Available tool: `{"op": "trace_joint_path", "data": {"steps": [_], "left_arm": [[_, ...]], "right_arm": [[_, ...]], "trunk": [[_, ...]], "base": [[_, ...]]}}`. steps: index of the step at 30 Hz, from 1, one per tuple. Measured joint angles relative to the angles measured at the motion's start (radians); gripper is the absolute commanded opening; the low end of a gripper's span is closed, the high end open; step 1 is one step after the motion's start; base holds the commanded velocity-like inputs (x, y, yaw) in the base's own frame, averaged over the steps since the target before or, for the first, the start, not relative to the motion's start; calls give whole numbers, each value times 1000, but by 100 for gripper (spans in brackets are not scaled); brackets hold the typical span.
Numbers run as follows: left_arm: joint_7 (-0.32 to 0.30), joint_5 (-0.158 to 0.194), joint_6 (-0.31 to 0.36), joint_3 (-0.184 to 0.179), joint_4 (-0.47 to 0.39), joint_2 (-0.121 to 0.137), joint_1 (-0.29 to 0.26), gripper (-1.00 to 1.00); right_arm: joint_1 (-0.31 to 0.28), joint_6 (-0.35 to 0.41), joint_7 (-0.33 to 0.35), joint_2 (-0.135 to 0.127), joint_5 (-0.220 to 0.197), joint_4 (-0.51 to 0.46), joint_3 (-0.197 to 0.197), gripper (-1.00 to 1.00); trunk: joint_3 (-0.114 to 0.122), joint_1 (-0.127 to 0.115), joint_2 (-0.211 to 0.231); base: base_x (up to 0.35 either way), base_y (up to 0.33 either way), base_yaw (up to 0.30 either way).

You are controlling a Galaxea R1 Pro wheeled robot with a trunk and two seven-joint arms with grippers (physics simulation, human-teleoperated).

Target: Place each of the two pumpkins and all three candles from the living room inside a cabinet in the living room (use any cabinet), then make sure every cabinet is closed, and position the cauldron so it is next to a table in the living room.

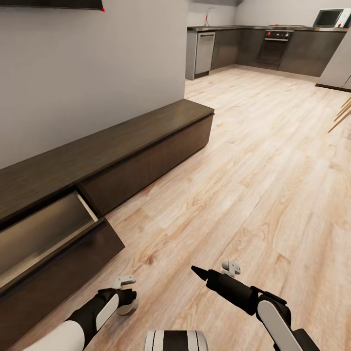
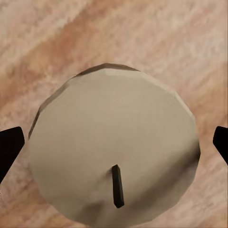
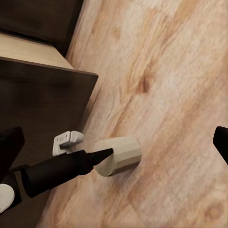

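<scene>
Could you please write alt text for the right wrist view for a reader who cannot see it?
The left pincer grips a stubby beige candle above the wooden floor, beside the dark cabinet's open drawer.

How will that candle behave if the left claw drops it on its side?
Likely rolls: the candle is a smooth stubby cylinder, and the wood floor is flat. It looks rigid, so it probably won't deform. The left claw straddles its round top, so slipping seems possible.

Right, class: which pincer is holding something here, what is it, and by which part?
A candle, seemingly gripped across its round side by the left pincer; the right pincer is open and empty.
</scene>
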Motion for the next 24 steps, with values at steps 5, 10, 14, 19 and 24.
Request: {"op": "trace_joint_path", "data": {"steps": [5,10,14,19,24], "left_arm": [[1,1,-2,-3,0,1,0,100],[2,1,-2,-4,0,1,0,100],[2,1,-2,-4,0,1,0,100],[2,2,-2,-4,0,1,0,100],[2,2,-2,-4,0,1,0,100]], "right_arm": [[0,0,0,0,0,0,0,100],[0,0,0,0,0,0,0,100],[0,0,0,0,0,0,0,100],[0,0,0,0,0,0,0,100],[0,0,0,0,0,0,0,100]], "trunk": [[0,0,0],[0,0,0],[0,0,0],[-11,1,-1],[-12,1,-1]], "base": [[0,0,0],[0,0,0],[0,0,0],[0,0,0],[0,0,0]]}}
